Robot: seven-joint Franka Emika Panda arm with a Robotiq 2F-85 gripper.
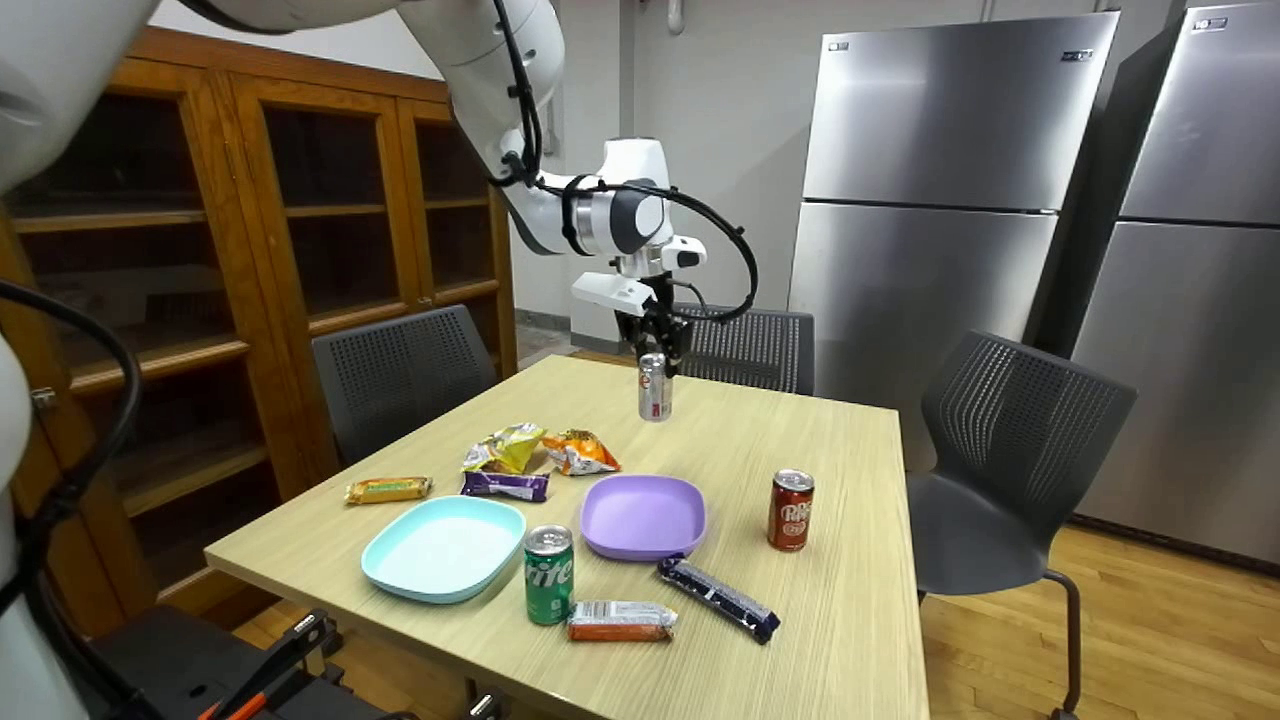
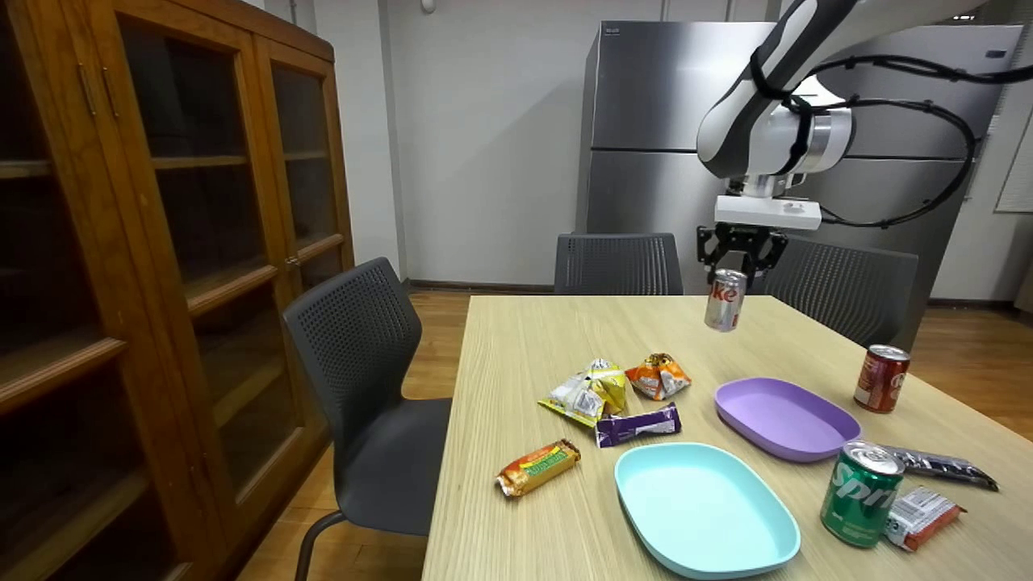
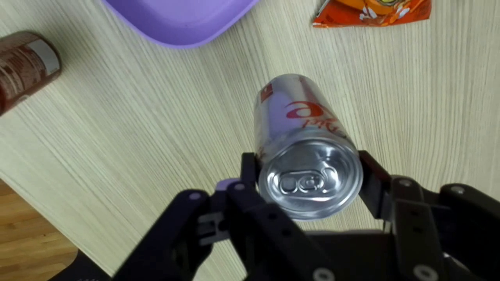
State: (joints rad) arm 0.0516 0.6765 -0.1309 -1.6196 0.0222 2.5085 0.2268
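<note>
The grasp is made: the claw (image 3: 308, 166) is partly closed, a finger bearing on each side of a silver aluminium Diet Coke can with red lettering (image 1: 655, 390), just below its rim, and the fingers stand only as far apart as the can's body allows. The hold looks secure, with the can between the two fingertips and the pull-tab end toward the wrist.

The can is over the part of the pale wood-grained worktop (image 1: 830, 630) nearer the refrigerators, well apart from the other items. It leans slightly, which suggests it is lifted, and its base plainly clears the surface.

Letting go is not yet done, and the can is outside both the shallow purple plastic plate (image 1: 640, 515) and the shallow turquoise plastic plate (image 1: 440, 550).

The claw touches nothing else. On the worktop, outside the plates, stand a dark red Dr Pepper can (image 1: 791, 510) and a green Sprite can (image 1: 549, 578). An orange crinkled snack bag (image 1: 580, 453), a yellow crinkled snack bag (image 1: 507, 450) and four wrapped bars, gold (image 1: 388, 489), purple (image 1: 506, 486), dark blue (image 1: 718, 600) and red-and-white (image 1: 622, 622), lie around the plates.
</note>
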